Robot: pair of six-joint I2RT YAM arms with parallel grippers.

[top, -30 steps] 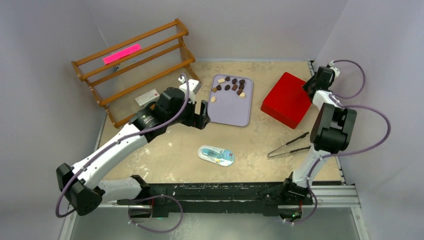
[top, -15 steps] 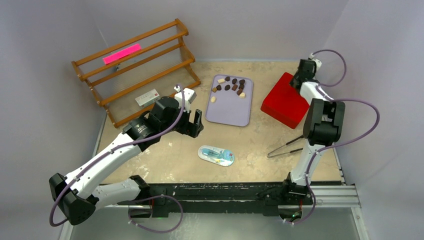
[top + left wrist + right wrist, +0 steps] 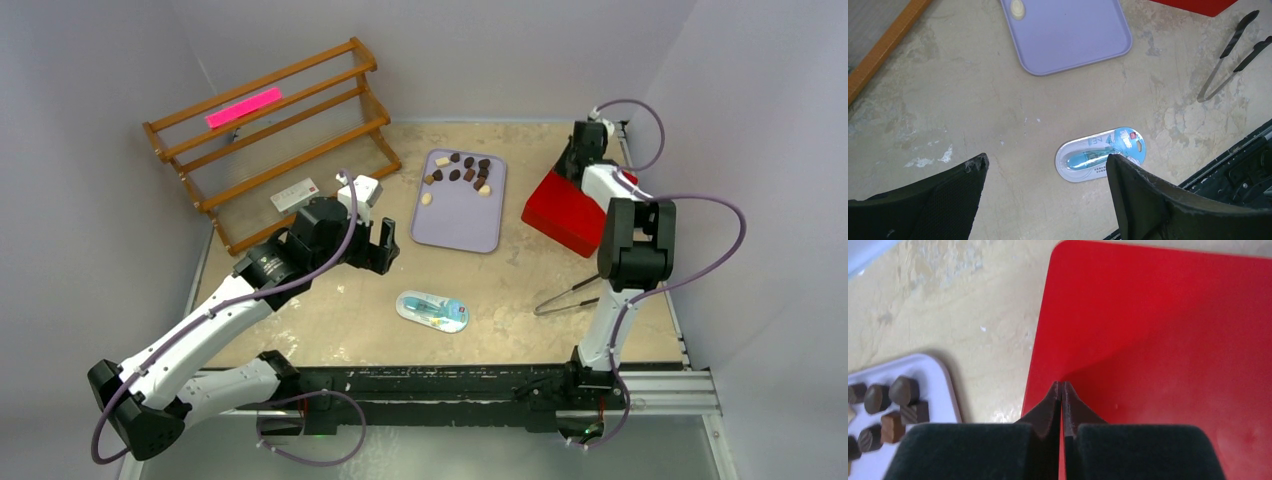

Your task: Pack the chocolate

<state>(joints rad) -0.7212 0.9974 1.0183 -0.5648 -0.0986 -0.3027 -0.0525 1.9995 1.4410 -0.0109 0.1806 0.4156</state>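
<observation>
The chocolate, several dark brown and pale pieces, lies at the far end of a lilac tray. My left gripper hangs open and empty left of the tray's near end. In its wrist view the gripper is over bare table, with the tray and one pale chocolate ahead. My right gripper is shut over the far edge of the red box. Its closed tips sit above the box's left edge, with chocolate on the tray at lower left.
An oval blue-and-white packet lies near the front middle. Metal tongs lie at the front right beside the right arm. A wooden rack with a pink tag stands at the back left, a small white box under it.
My left gripper has drawn back from the tray toward the near left, still open. My right gripper has swung left over the red box's far edge, still shut.
</observation>
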